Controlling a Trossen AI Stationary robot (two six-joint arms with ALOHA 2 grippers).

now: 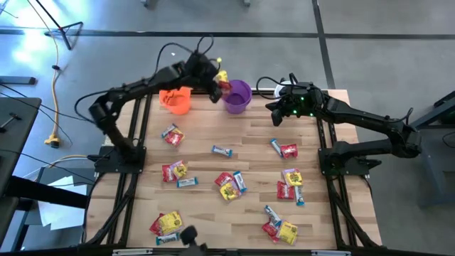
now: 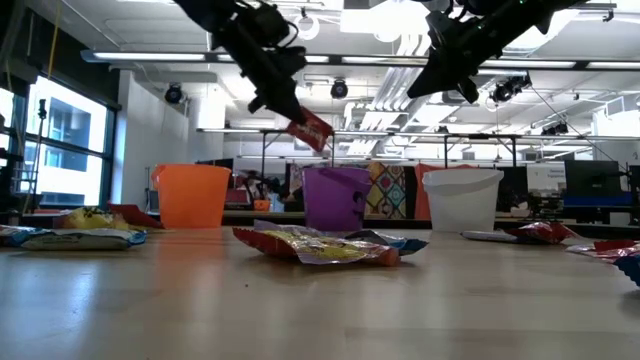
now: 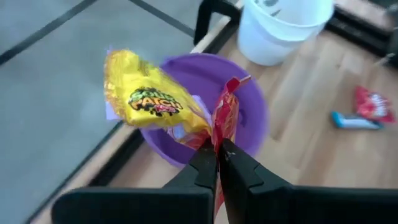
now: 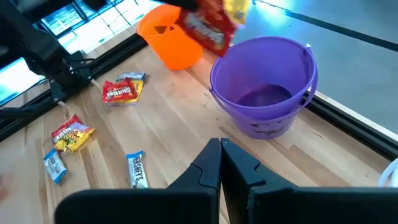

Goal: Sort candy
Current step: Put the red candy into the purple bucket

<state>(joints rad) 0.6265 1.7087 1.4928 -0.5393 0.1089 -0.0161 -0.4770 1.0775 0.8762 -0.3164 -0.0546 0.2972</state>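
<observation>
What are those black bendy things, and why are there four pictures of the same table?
The black things are two robot arms. Each ends in a two-finger pincher called an end effector. Four cameras look at once: one from above, one low at table height, and one riding on each arm's wrist.

On the wooden table lie lots of wrapped candy: red, yellow and blue-and-white. At the far edge stand three cups: an orange cup, a purple cup and a white cup.

The left end effector is pinched shut on a red packet and a yellow packet, both together, just above the purple cup. The right end effector is shut and holds nothing; it waits near the purple cup.
</observation>
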